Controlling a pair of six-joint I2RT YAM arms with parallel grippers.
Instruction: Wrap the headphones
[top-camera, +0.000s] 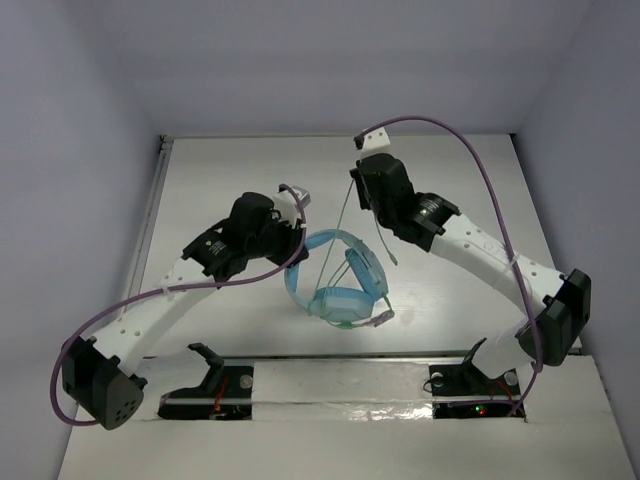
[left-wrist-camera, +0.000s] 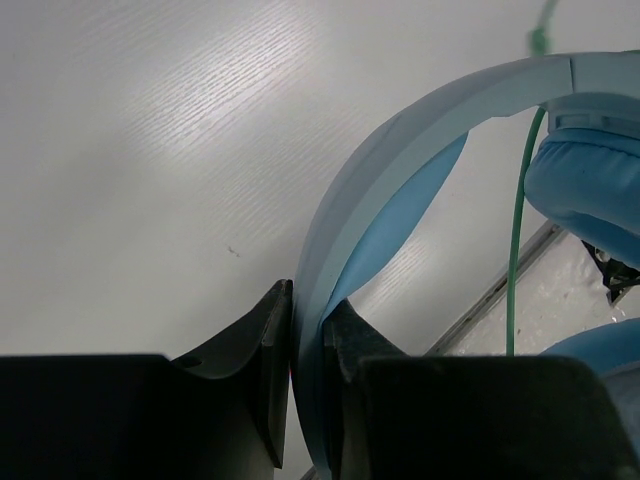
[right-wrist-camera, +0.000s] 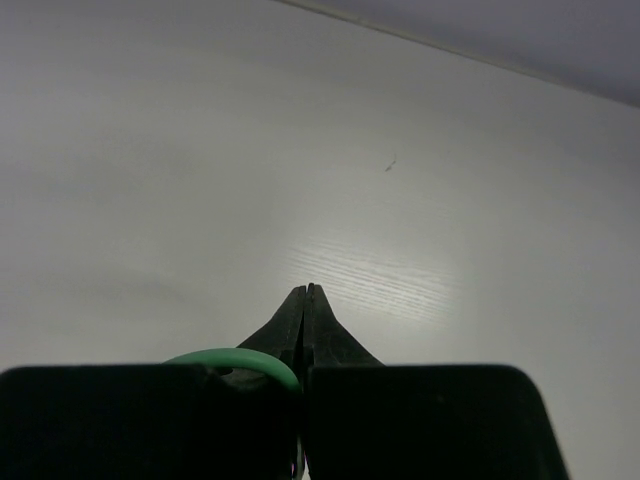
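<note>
While tight on headphones (left-wrist-camera: 420, 110), left claw (left-wrist-camera: 308, 300).

headphones (top-camera: 340, 285) | light blue, over-ear, two padded oval earcups (top-camera: 338, 302) | middle of tabletop (top-camera: 240, 160), headband (top-camera: 335, 236) arching at 12 o'clock, earcups at 5 o'clock | thin pale green cable (left-wrist-camera: 516, 250) running toward 12 o'clock
</note>
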